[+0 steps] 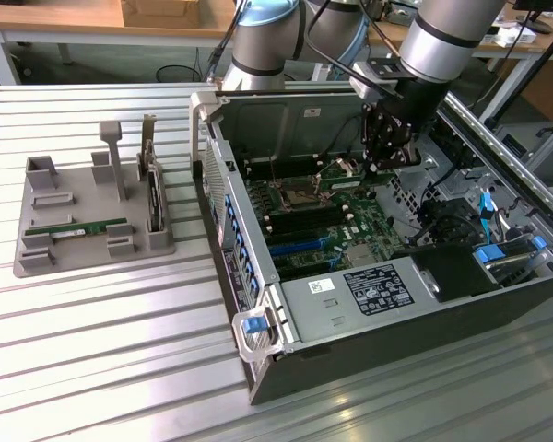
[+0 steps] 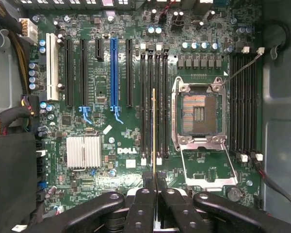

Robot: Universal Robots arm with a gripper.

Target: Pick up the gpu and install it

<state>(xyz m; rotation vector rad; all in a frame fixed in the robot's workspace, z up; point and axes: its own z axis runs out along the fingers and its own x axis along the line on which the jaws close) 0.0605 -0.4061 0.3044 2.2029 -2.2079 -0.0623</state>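
My gripper point(image 1: 381, 164) hangs inside the open computer case point(image 1: 258, 368), above the motherboard point(image 1: 327, 230). It is shut on the RAM stick point(image 2: 153, 131), a thin green stick seen edge-on in the wrist view, running out from between the black fingers point(image 2: 146, 194). The stick sits over the row of long black slots point(image 2: 146, 102) beside the open processor socket point(image 2: 199, 114); whether it touches a slot I cannot tell. In the exterior view the held RAM stick point(image 1: 348, 178) shows as a short green strip below the fingers. A second, similar green stick point(image 1: 78, 227) lies flat in the grey holder point(image 1: 37, 262).
The grey holder stands on the ribbed metal table point(image 1: 101, 350) at the exterior view's left, with an upright card point(image 1: 153, 198) in it. The case has a raised side wall point(image 1: 223, 198), a blue latch point(image 1: 251, 324), and cables and a black shroud point(image 1: 452, 272) at the exterior view's right.
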